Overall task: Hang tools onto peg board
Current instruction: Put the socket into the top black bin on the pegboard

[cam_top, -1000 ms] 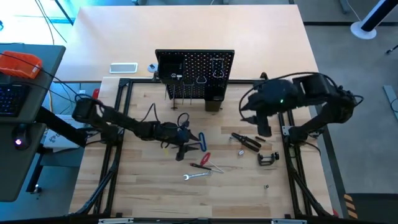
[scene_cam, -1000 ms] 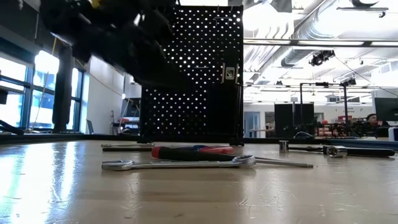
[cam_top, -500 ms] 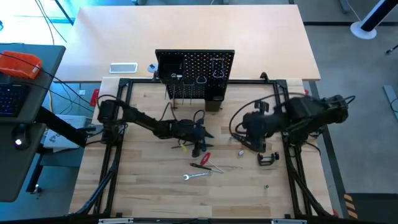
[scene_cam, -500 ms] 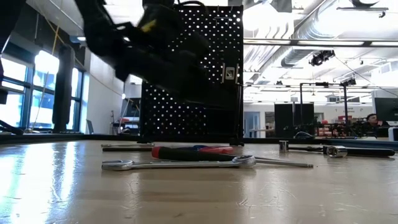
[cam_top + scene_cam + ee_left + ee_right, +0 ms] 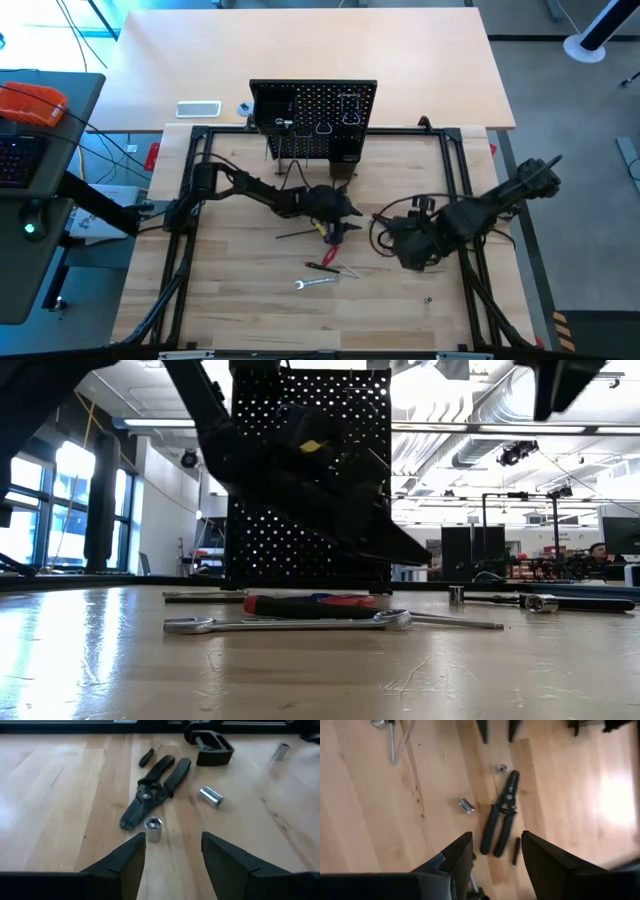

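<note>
Tools lie scattered over the light wooden tabletop (image 5: 240,300), in front of the upright black perforated peg board (image 5: 313,120) that stands at its far edge with metal hooks on its face. The left gripper (image 5: 173,851) hangs near the middle of the tabletop, its fingers spread apart and empty, aimed at the black-handled pliers (image 5: 156,790) lying flat just ahead. A small silver socket (image 5: 153,828) sits near the pliers' nose, a second silver socket (image 5: 211,796) lies just beside the handles, and a black C-clamp (image 5: 209,746) rests farther off. The right gripper (image 5: 492,854) hovers over the right half of the tabletop, also parted and holding nothing; its wrist view looks down on the same pliers and a short dark bit (image 5: 516,851) beside the handles. Nearer the front edge lie a red-handled screwdriver (image 5: 310,605) and a long silver wrench (image 5: 290,623), the wrench just in front of the screwdriver in the low view.
</note>
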Available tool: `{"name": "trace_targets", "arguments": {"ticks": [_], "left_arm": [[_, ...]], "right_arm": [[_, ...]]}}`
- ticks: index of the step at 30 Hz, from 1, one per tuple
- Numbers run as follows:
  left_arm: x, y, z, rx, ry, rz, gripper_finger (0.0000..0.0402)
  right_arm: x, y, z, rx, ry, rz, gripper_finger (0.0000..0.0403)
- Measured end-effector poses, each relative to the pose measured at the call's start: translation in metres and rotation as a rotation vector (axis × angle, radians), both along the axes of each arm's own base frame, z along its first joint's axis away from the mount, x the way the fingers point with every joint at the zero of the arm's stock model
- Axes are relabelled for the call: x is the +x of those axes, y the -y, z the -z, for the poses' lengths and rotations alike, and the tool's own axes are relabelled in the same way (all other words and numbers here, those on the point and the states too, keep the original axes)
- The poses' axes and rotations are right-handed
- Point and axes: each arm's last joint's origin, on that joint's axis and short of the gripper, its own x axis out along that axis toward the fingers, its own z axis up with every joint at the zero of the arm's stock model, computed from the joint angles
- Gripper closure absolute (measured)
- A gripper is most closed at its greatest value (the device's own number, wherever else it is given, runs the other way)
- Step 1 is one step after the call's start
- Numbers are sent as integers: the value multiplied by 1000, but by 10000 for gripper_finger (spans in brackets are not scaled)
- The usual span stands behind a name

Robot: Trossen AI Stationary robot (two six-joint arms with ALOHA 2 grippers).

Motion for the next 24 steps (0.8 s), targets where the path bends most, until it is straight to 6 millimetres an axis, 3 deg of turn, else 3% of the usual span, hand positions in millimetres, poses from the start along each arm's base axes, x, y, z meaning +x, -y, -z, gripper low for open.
{"name": "trace_targets", "arguments": {"ticks": [8,13,24], "left_arm": [[21,-8,5,4,-37,-12,216],[22,-10,8,13,-73,-22,216],[22,-11,8,20,-58,-12,216]], "right_arm": [[-4,-14,46,-10,55,40,238],[-2,-17,75,-23,147,60,238],[-19,0,136,-73,188,227,238]]}}
